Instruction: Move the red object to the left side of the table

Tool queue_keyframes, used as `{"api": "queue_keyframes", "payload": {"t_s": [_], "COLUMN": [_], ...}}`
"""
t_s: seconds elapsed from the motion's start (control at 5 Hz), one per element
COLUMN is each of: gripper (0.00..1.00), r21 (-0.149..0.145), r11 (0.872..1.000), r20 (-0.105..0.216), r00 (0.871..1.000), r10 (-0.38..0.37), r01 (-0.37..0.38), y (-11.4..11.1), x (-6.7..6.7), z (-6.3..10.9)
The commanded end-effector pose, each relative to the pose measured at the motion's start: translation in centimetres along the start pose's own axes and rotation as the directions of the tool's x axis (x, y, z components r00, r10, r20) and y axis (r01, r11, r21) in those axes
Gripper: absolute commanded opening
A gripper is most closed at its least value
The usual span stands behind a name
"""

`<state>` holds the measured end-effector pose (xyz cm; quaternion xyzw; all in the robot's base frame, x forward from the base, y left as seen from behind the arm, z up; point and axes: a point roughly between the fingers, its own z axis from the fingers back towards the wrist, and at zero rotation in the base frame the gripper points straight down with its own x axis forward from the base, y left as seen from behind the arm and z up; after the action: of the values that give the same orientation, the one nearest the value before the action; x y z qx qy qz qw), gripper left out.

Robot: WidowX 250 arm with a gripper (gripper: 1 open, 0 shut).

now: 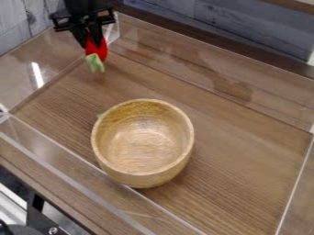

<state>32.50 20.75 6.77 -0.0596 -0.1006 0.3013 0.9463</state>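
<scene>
The red object (99,48), a small red toy with a light green stem hanging down, is held between the fingers of my gripper (94,43) at the far left of the table (233,138). The gripper points down and is shut on the toy. The green stem tip hangs just above the wood surface; whether it touches is unclear. The black gripper body hides the toy's upper part.
A round light wooden bowl (143,140) stands in the middle of the table, nearer the front. Clear acrylic walls (31,55) edge the table on all sides; the left wall stands close beside the gripper.
</scene>
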Motion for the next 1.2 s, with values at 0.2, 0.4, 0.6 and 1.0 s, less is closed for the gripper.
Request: {"api": "queue_keyframes", "payload": {"t_s": [0.2,0.4,0.6,1.0], "gripper": [0.00,1.00,1.00,1.00], "r21": [0.011,0.019,0.035,0.066], "r11": [0.997,0.998,0.995,0.985], "r20": [0.056,0.044,0.040,0.039], "r00": [0.995,0.997,0.995,0.987], "r10": [0.078,0.064,0.094,0.155], "r01": [-0.079,-0.065,-0.095,-0.157], "y": [-0.6,-0.3,0.7,1.8], "x": [-0.6,-0.5,-0.5,-0.8], "z": [0.6,-0.7,-0.7,-0.2]}}
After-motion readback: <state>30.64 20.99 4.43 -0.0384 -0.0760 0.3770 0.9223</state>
